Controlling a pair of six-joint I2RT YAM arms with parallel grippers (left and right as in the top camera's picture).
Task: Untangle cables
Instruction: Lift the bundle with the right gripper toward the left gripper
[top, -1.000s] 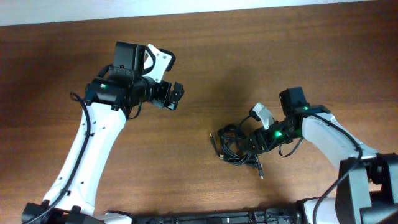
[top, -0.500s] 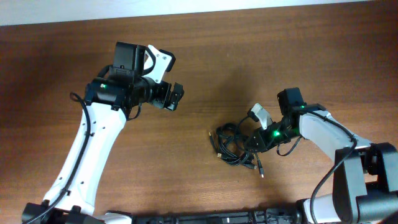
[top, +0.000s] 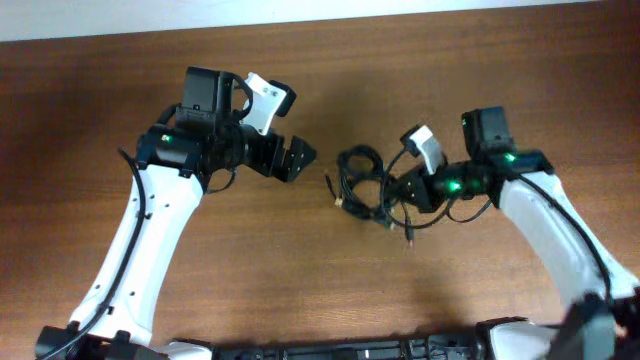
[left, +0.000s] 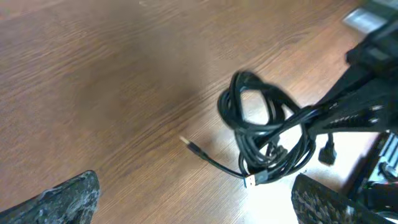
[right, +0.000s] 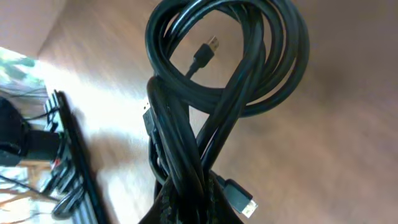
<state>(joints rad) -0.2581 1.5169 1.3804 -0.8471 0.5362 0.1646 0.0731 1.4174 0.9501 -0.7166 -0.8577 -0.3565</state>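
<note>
A tangled bundle of black cables (top: 365, 185) hangs above the table's middle, pinched in my right gripper (top: 398, 192), which is shut on it. In the right wrist view the cable coils (right: 230, 68) loop up from the closed fingers, a USB plug (right: 239, 198) poking out beside them. My left gripper (top: 296, 160) stands open to the left of the bundle, nothing between its fingers. The left wrist view has the bundle (left: 267, 134) ahead, a loose plug end (left: 191, 147) trailing left and another plug (left: 251, 181) below.
Brown wooden table (top: 420, 70) all round. A dark rail with wiring (top: 330, 350) runs along the table's front edge.
My right gripper has lifted the cable bundle and carried it up and toward the table's far side. My left gripper has swung right toward it and stayed open.
</note>
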